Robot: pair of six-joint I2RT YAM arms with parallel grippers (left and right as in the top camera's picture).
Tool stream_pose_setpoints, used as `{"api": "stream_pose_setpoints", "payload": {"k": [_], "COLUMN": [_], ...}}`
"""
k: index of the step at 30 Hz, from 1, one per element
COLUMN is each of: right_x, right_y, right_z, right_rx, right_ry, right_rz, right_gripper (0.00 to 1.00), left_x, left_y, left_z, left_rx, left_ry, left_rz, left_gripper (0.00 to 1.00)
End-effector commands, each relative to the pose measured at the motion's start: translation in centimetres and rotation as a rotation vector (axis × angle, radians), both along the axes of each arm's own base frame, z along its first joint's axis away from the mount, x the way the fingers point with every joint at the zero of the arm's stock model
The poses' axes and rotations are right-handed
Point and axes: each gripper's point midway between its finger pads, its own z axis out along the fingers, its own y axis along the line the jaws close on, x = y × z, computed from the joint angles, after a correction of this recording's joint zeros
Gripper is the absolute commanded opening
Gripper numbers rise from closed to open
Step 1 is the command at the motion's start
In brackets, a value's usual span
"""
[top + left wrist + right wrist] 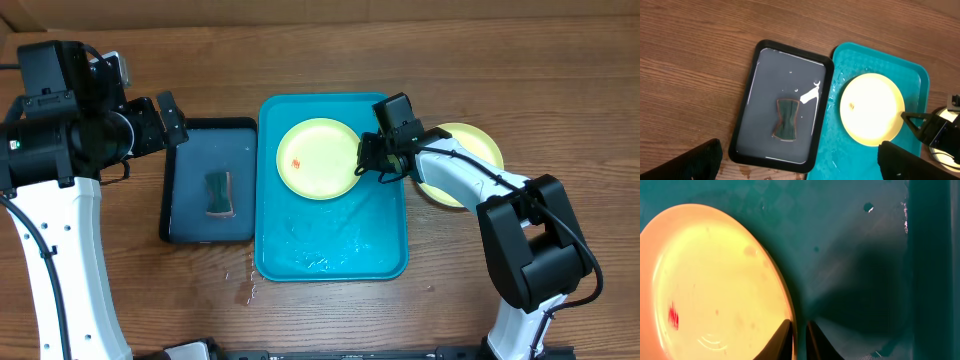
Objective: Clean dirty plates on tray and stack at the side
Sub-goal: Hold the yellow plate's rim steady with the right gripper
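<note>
Turquoise tray [385,250] mid-worktop, wet at its near end. Yellow-green plate [318,158] with red smear lies in its far half. Right tool [367,160] clamped on plate's right rim. Toward worktop's right edge, second plate [478,140]. Left tool [172,122] fingers wide apart, by far edge of navy tray [190,215] holding sponge [219,193].

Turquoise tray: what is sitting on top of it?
One yellow-green plate with a small red smear sits on the turquoise tray, and the right claw pinches its rim. Wet streaks shine on the bare part. Whatever lies under the plate is covered.
</note>
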Motion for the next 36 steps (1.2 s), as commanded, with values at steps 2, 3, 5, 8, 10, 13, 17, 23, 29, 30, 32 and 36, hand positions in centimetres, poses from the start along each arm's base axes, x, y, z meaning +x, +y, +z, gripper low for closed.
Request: {"api": "stream_pose_setpoints", "payload": {"k": [2, 3, 5, 8, 10, 13, 17, 23, 29, 30, 32, 36], "right_x": [-0.55, -0.63, -0.76, -0.72, -0.60, -0.33, -0.27, -0.25, -0.26, -0.26, -0.25, -0.17], "right_y": [0.27, 0.42, 0.64, 0.70, 0.75, 0.68, 0.61, 0.63, 0.61, 0.61, 0.60, 0.64], "right_z": [-0.31, -0.28, -0.25, -0.21, -0.13, 0.02, 0.22, 0.34, 0.32, 0.32, 0.32, 0.37], "right_rx": [0.005, 0.013, 0.025, 0.028, 0.030, 0.025, 0.022, 0.022, 0.022, 0.022, 0.022, 0.024], "right_ry": [0.017, 0.020, 0.026, 0.024, 0.019, 0.007, 0.002, -0.002, -0.001, -0.001, -0.001, -0.005], "right_rz": [0.020, 0.025, 0.032, 0.033, 0.032, 0.028, 0.025, 0.030, 0.029, 0.029, 0.029, 0.029], "right_gripper": [0.07, 0.06, 0.04, 0.04, 0.04, 0.04, 0.04, 0.31, 0.65, 0.65, 0.65, 0.65], "left_x": [0.16, 0.16, 0.17, 0.16, 0.16, 0.16, 0.16, 0.17, 0.16, 0.16, 0.16, 0.16], "left_y": [-0.39, -0.39, -0.39, -0.39, -0.39, -0.39, -0.39, -0.39, -0.39, -0.39, -0.39, -0.39], "left_z": [0.77, 0.77, 0.77, 0.77, 0.77, 0.77, 0.77, 0.77, 0.77, 0.77, 0.77, 0.77], "left_rx": [-0.009, -0.009, -0.009, -0.009, -0.009, -0.009, -0.009, -0.009, -0.009, -0.009, -0.009, -0.009], "left_ry": [-0.025, -0.025, -0.025, -0.025, -0.025, -0.025, -0.025, -0.025, -0.025, -0.025, -0.025, -0.025], "left_rz": [-0.007, -0.007, -0.007, -0.007, -0.007, -0.007, -0.007, -0.007, -0.007, -0.007, -0.007, -0.007], "left_gripper": [1.00, 1.00, 1.00, 1.00, 1.00, 1.00, 1.00, 1.00, 1.00, 1.00, 1.00, 1.00]}}
